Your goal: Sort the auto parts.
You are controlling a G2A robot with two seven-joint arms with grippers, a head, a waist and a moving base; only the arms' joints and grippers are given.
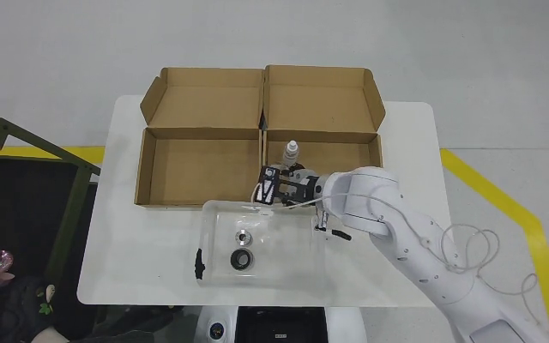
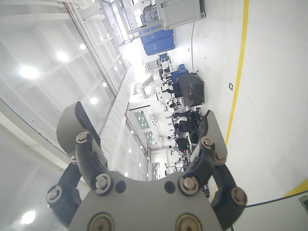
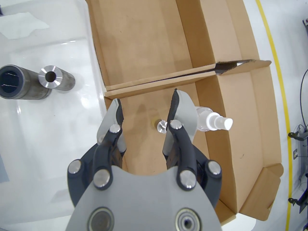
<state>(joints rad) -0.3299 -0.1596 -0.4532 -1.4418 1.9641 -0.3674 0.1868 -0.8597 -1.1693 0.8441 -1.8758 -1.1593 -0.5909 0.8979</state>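
Note:
My right gripper [image 3: 147, 98] [image 1: 274, 184] hangs open over the front left corner of the right cardboard box [image 3: 144, 39] [image 1: 343, 156], with nothing between its fingers. Just below it on the box floor lies a small shiny metal part [image 3: 161, 126]. A clear spray bottle [image 3: 211, 121] [image 1: 292, 153] stands in the same box beside the gripper. Two metal parts sit in the clear plastic bin [image 3: 55, 10] [image 1: 208, 225]: a dark bushing [image 3: 22, 85] [image 1: 242, 259] and a steel sleeve [image 3: 56, 78] [image 1: 244, 237]. My left gripper [image 2: 144, 111] is open and points up at the hall, holding nothing.
An open cardboard box [image 1: 197, 167] stands to the left of the right one, both with lids folded back. A small black piece [image 1: 198, 263] lies at the bin's left wall. The white table [image 1: 120, 249] has free room on either side of the bin.

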